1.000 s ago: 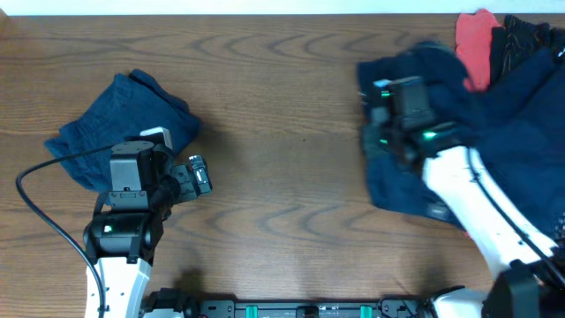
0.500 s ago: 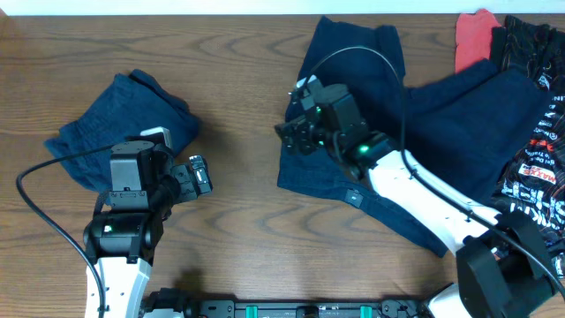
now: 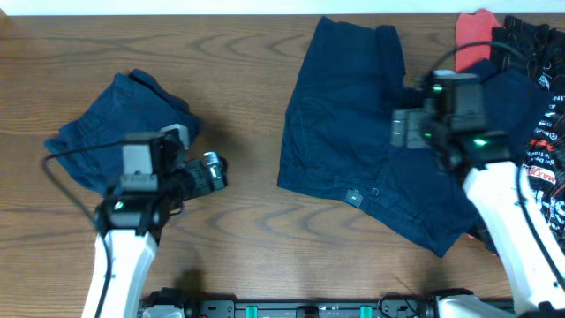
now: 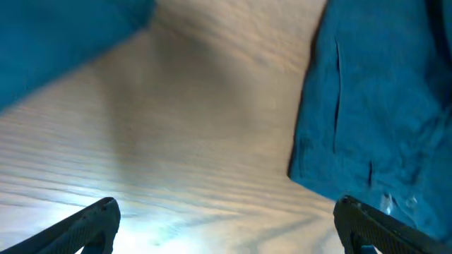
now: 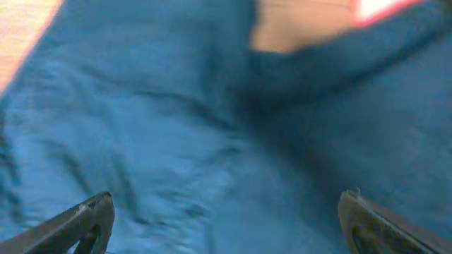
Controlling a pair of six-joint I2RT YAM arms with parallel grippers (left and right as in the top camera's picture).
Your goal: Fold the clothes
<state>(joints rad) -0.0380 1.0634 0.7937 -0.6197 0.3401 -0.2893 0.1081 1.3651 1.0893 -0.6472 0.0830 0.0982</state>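
Brown wood-grain table (image 3: 247, 79) fills the overhead view. At 9 o'clock a bunched navy garment (image 3: 110, 124) is seen lying in a loose heap. From 12 to 3 o'clock a pair of spread navy shorts (image 3: 349, 115) is laid flat, with a small label (image 3: 353, 198) on the edge toward 6 o'clock. At 1 o'clock a red cloth (image 3: 472, 35) is seen, and a black printed garment (image 3: 540, 132) is found at 3 o'clock. The left gripper (image 3: 214, 172) is held just beside the bunched garment, at its 4 o'clock side, over bare wood. The right gripper (image 3: 399, 128) is held above the spread shorts.

From the left wrist, both fingertips (image 4: 92, 222) are seen set wide apart with nothing between them but bare table. The shorts' edge (image 4: 381, 106) is seen at 3 o'clock and more navy cloth at 10 o'clock.

From the right wrist, the fingertips (image 5: 78, 226) are likewise spread wide, nothing being gripped. Blurred navy cloth (image 5: 176, 141) fills nearly the whole view, and slivers of table are seen at 11 and 1 o'clock.
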